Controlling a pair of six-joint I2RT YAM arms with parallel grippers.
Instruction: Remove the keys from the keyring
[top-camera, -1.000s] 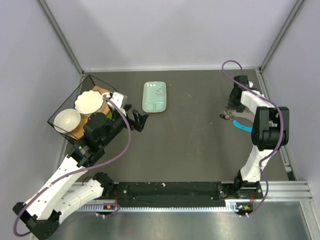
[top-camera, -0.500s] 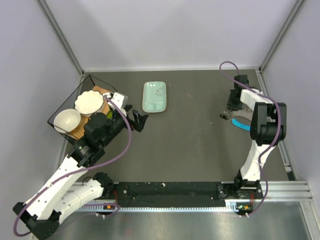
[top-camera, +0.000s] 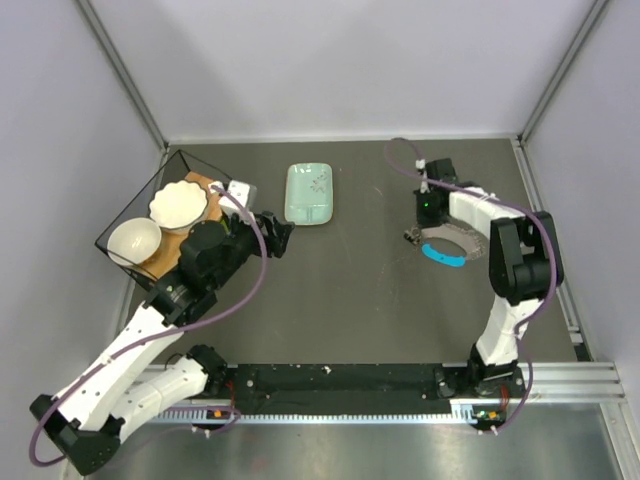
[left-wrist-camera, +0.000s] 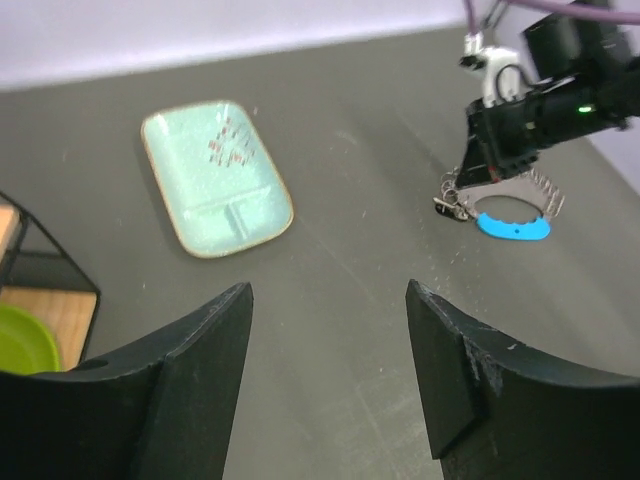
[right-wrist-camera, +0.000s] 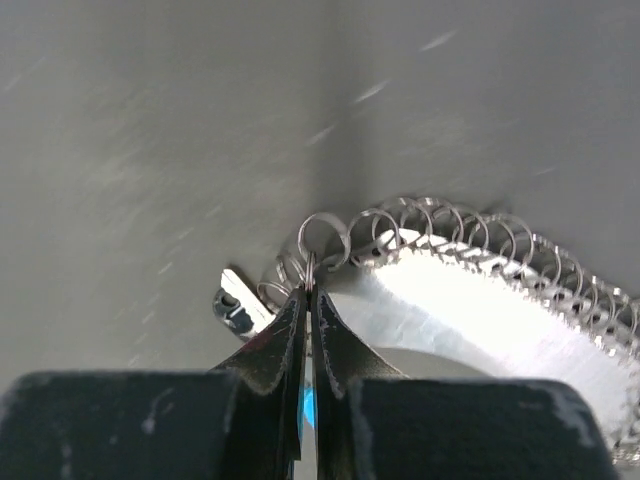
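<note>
The keyring (top-camera: 443, 257) is a cluster of thin metal rings and a coiled wire with a bright blue crescent tag, lying right of the table's middle. It also shows in the left wrist view (left-wrist-camera: 512, 226). Small silvery keys (top-camera: 412, 236) lie at its left end. My right gripper (top-camera: 430, 215) is over it, shut on one thin ring (right-wrist-camera: 325, 238), with a key (right-wrist-camera: 235, 305) just to the left and the coil (right-wrist-camera: 480, 240) to the right. My left gripper (top-camera: 275, 238) is open and empty, well left of the keyring; its jaws stand wide apart in the left wrist view (left-wrist-camera: 328, 295).
A pale green rectangular dish (top-camera: 309, 194) lies at the back middle. A black wire basket (top-camera: 120, 215) with two white bowls stands at the left edge. The enclosure walls are close on both sides.
My right gripper has moved left toward the table's middle, taking the keyring and blue tag with it. My left arm has barely moved.
</note>
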